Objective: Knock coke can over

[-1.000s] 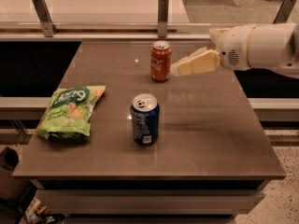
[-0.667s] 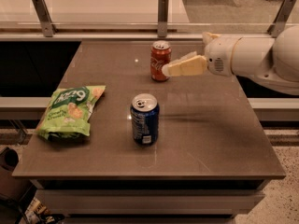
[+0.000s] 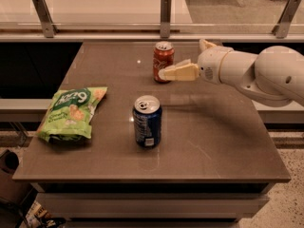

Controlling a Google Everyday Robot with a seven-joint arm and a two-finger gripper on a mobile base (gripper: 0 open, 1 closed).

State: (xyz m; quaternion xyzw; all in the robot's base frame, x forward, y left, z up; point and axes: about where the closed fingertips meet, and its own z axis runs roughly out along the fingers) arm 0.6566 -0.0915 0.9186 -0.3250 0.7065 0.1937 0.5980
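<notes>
**Gripper tip at the side of the upright coke can**

Nearest the camera is the front edge of a brown table (image 3: 213,141) with a smooth, slightly shiny top. A dark blue can (image 3: 147,121) stands upright just in from that edge, a little left of the table's middle, its silver lid showing. To its left, near the table's left edge, a green chip bag (image 3: 72,113) lies flat and crumpled, well apart from both cans.

Farther back, almost in line behind the blue can, the coke can (image 3: 162,56) stands upright near the far edge, red-orange with white script and a silver top. A stretch of bare tabletop separates it from the blue can, and nothing stands between the coke can and the gripper.

The gripper (image 3: 165,73) comes in from the right, low over the table. Its beige fingers (image 3: 183,72) are spread wide open with nothing between them. The tip of one finger overlaps the lower right side of the coke can; whether it truly touches cannot be told. The white arm (image 3: 256,72) stretches off behind it to the right edge of the view, above the table's right side.

Beyond the table runs a low ledge with a glass barrier held by metal posts (image 3: 165,15).
</notes>
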